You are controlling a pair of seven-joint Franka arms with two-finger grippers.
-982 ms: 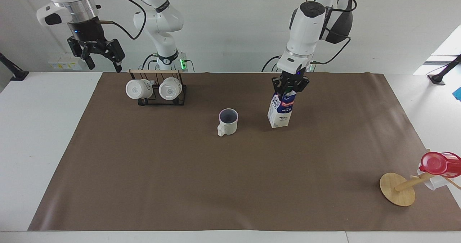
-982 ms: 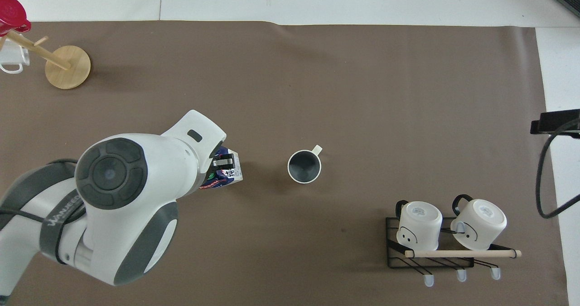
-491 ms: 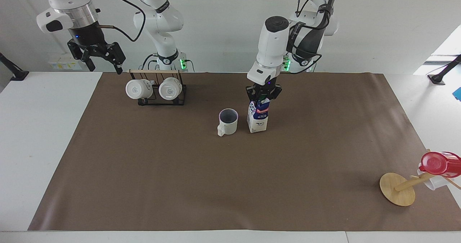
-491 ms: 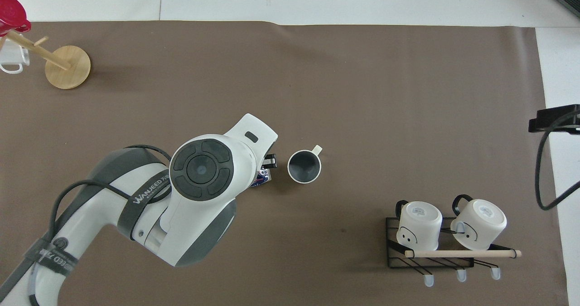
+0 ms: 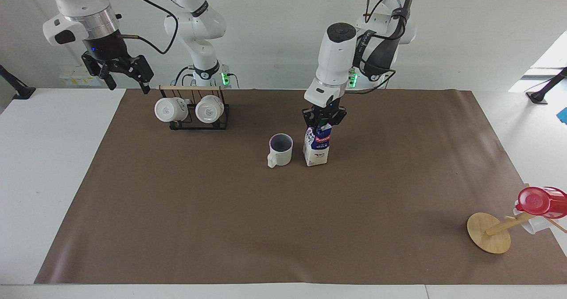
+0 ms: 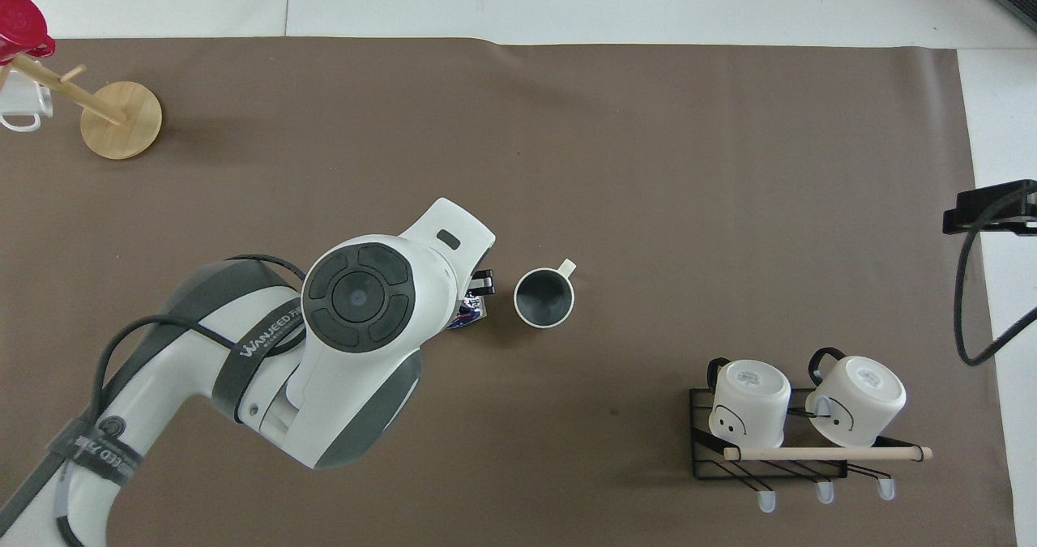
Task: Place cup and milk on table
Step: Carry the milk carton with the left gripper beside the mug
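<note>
Cream cup [image 5: 280,150] stands empty beside milk [image 5: 317,147] in left pincer [image 5: 324,121].

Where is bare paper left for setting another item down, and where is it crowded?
Bare: the wide brown paper sheet farther from the robots than the cup and milk carton, stretching to the wooden disc stand. Crowded: cup and carton sit close together, left tool clamped on the carton; the mug rack fills its corner.
</note>
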